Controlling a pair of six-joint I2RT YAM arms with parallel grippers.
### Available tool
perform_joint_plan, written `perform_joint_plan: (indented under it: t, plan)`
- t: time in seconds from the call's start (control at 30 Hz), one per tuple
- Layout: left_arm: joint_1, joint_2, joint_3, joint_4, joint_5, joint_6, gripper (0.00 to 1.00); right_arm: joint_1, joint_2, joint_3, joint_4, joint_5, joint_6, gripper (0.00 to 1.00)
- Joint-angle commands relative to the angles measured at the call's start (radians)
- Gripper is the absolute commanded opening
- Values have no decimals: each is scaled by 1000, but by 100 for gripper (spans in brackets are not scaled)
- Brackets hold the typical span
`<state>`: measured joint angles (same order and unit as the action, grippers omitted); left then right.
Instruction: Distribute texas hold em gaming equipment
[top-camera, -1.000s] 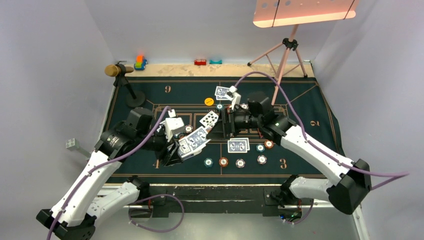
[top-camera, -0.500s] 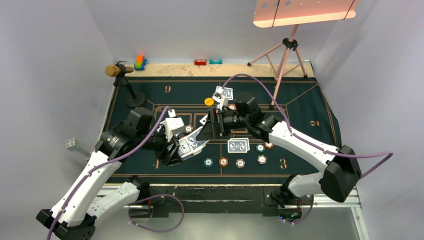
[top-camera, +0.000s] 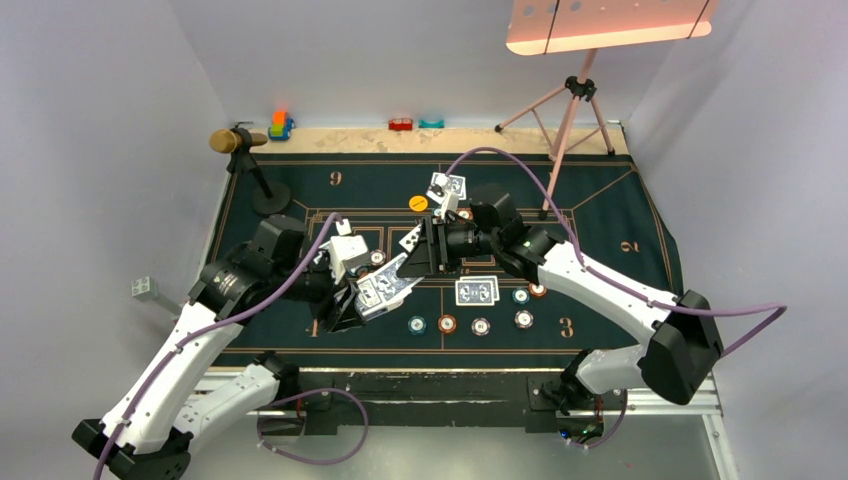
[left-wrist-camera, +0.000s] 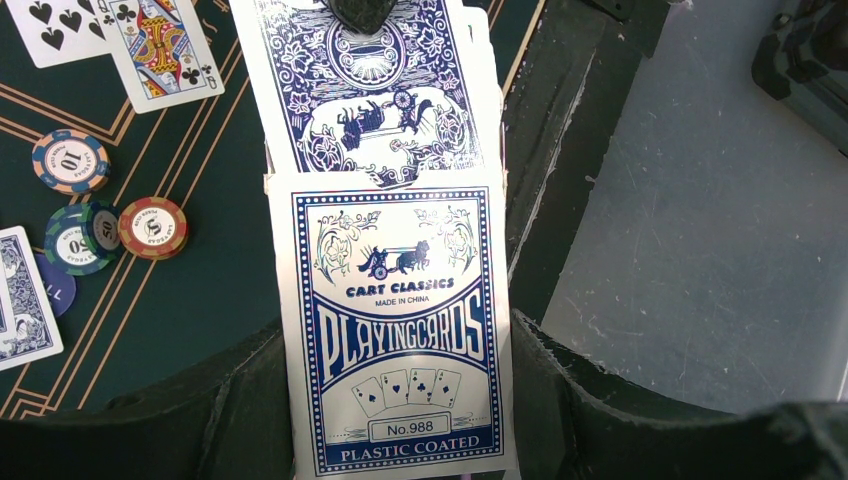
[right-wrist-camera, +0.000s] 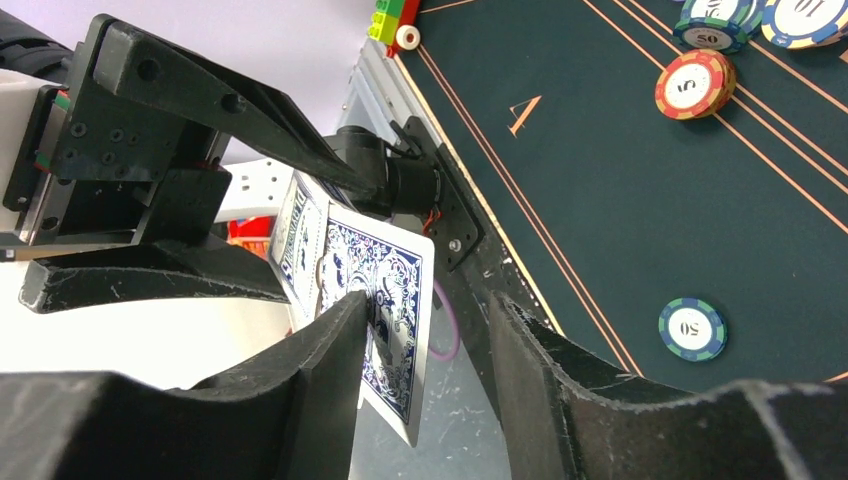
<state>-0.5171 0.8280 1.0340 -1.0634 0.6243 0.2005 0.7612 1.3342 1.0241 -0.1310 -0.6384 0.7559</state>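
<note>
The left claw (top-camera: 362, 300) is clamped on a box (left-wrist-camera: 395, 330) of playing cards, one finger against each long side. It holds the box above the mat (top-camera: 600, 220), left of the desk's middle and towards the near edge. A blue-backed card (left-wrist-camera: 360, 90) sticks halfway out of the box's open end.

The right claw (top-camera: 415, 258) reaches across from the right side and meets that end of the box. Its jaws stand a little apart with the card's free edge between them. In the right wrist view the card lies against one finger (right-wrist-camera: 330, 350) and clear of the other, so it is not pinched.

On the mat, a row of chips (top-camera: 447, 323) lies along the near edge, right of the box. Two face-down cards (top-camera: 477, 290) sit just behind that row, and two more chips lie just to their right. Another face-down pair (top-camera: 448, 185) lies near the far edge, and a yellow disc (top-camera: 418, 202) is just to its left. Two face-up cards (left-wrist-camera: 160, 45) lie beside the box, near three chips and a navy disc (left-wrist-camera: 55, 285).
</note>
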Motion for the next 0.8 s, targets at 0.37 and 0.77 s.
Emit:
perform_joint_plan:
  t: [0.37, 0.77]
  plan:
    - [8, -10, 32, 31, 47, -21, 20, -67, -121, 22, -35, 67, -18, 38]
    - [8, -16, 34, 28, 48, -19, 20, -76, -98, 26, -39, 10, -17, 73]
